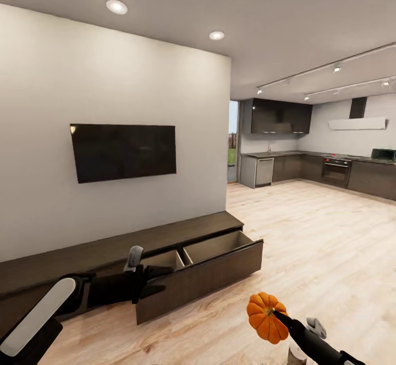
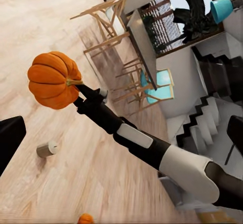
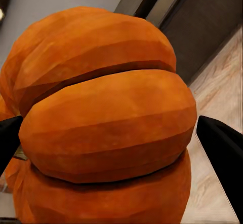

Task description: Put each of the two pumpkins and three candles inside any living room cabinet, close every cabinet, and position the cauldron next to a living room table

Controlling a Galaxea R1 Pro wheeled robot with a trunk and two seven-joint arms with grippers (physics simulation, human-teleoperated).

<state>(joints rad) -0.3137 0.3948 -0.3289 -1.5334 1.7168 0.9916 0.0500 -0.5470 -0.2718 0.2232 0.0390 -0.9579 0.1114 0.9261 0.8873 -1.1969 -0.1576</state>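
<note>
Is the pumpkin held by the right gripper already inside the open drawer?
No, the pumpkin hangs over bare floor, apart from the open drawer.

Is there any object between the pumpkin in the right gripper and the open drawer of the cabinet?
Nothing visible stands between them. The pumpkin is held up by the right gripper over bare wood floor, and the open drawer of the cabinet shows pale compartments open from above. The left gripper is at the drawer's left end.

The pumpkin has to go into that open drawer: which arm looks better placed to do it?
Right. The right gripper is shut on the pumpkin, near the open drawer; the left gripper hangs by the drawer, holding nothing.
</note>
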